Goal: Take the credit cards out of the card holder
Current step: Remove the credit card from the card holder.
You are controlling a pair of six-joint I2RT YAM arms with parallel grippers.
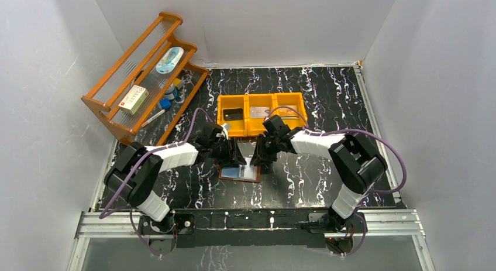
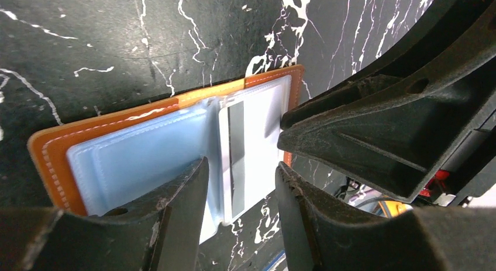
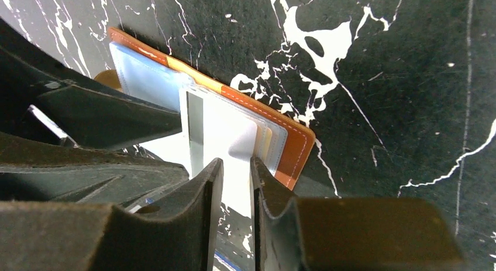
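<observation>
The brown leather card holder (image 1: pixel 236 177) lies open on the table, its pale-blue clear pockets facing up (image 2: pixel 134 160). A silvery-white card with a dark stripe (image 2: pixel 255 130) sits in the right-hand pocket and sticks out past the holder's far edge. My left gripper (image 1: pixel 236 158) is open, and its fingertips (image 2: pixel 241 165) straddle the fold and the card. My right gripper (image 1: pixel 257 161) hovers over the same card, with its jaws a narrow gap apart (image 3: pixel 237 161) and white card showing between them. I cannot tell whether the fingers touch it.
An orange three-compartment bin (image 1: pixel 261 129) stands just behind the holder. It holds a black card (image 1: pixel 233 113) on the left and a greyish card (image 1: pixel 259 112) in the middle. A wooden rack (image 1: pixel 111 89) with a white-and-red box (image 1: pixel 133 99) stands at the back left. The two grippers are almost touching.
</observation>
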